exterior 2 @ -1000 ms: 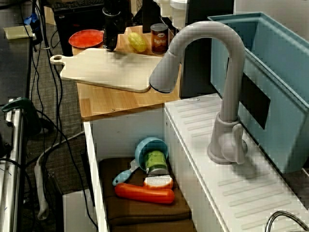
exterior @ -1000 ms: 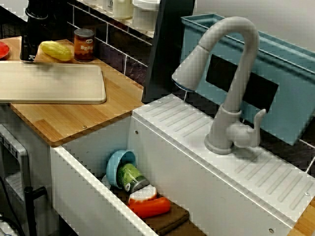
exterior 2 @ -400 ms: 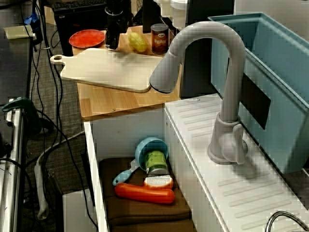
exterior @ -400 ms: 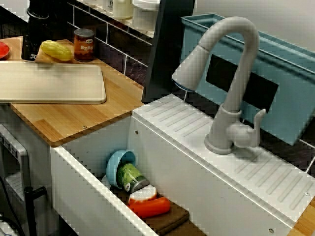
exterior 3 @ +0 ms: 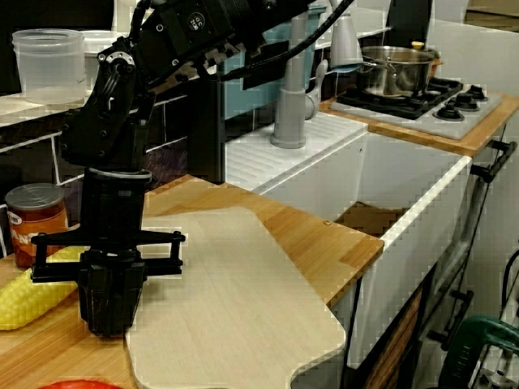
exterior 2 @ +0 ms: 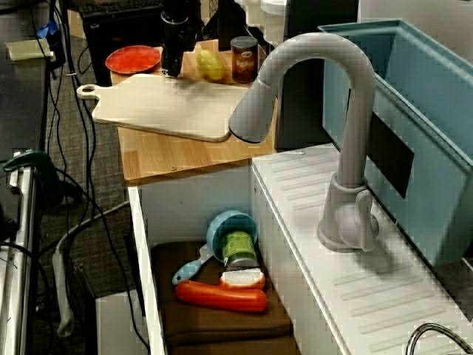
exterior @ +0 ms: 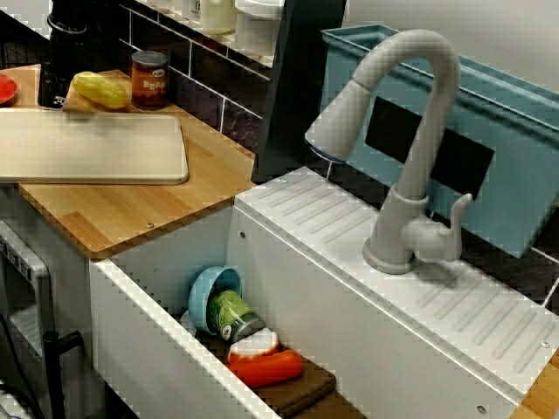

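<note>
My black gripper (exterior 3: 109, 324) points straight down at the wooden counter (exterior 3: 316, 243), its tip at the back edge of the pale cutting board (exterior 3: 227, 300). Both fingers sit together at the middle of their rail with nothing between them. A yellow corn cob (exterior 3: 32, 296) lies right beside the gripper, and a red-labelled can (exterior 3: 34, 223) stands behind the cob. In the view across the sink the gripper (exterior: 51, 100) stands just left of the corn (exterior: 100, 89). In the view along the counter the gripper (exterior 2: 171, 72) is between a red plate (exterior 2: 133, 58) and the corn (exterior 2: 210, 65).
A white sink (exterior: 166, 349) holds a blue bowl (exterior: 212, 292), a green can (exterior: 234, 316), an orange-red vegetable (exterior: 266, 368) and a brown cloth. A grey faucet (exterior: 410, 140) arches over it, a blue rack (exterior: 489, 148) behind. A pot (exterior 3: 393, 71) sits on the stove.
The gripper has shifted slightly toward the corn cob and the can. Nothing else has moved.
</note>
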{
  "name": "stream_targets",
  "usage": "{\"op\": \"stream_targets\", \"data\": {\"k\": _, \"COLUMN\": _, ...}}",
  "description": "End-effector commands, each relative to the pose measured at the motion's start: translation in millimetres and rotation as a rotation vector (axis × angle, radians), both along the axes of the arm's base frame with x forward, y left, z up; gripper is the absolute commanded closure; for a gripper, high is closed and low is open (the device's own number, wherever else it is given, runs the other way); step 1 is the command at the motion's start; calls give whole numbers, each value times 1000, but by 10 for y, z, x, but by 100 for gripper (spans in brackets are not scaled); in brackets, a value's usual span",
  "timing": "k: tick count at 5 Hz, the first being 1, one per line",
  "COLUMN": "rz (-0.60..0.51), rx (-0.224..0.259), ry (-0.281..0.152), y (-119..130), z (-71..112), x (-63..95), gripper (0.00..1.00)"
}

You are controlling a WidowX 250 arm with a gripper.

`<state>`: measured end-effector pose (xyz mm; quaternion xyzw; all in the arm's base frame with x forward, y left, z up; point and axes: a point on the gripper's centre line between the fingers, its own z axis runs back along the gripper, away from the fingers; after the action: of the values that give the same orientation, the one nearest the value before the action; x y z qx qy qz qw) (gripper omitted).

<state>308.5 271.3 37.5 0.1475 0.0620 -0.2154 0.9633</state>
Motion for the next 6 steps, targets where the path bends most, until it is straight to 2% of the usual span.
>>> {"op": "stream_targets", "data": {"k": 1, "rz": 11, "rx": 32, "ry": -37, "y": 61, "z": 200, "x": 55, "gripper": 100}}
{"op": "stream_targets", "data": {"k": 3, "rz": 8, "rx": 25, "ry": -31, "y": 22, "z": 170, "x": 41, "gripper": 100}}
{"op": "stream_targets", "data": {"k": 6, "rz": -6, "rx": -19, "ry": -23, "y": -47, "z": 220, "x": 34, "gripper": 100}}
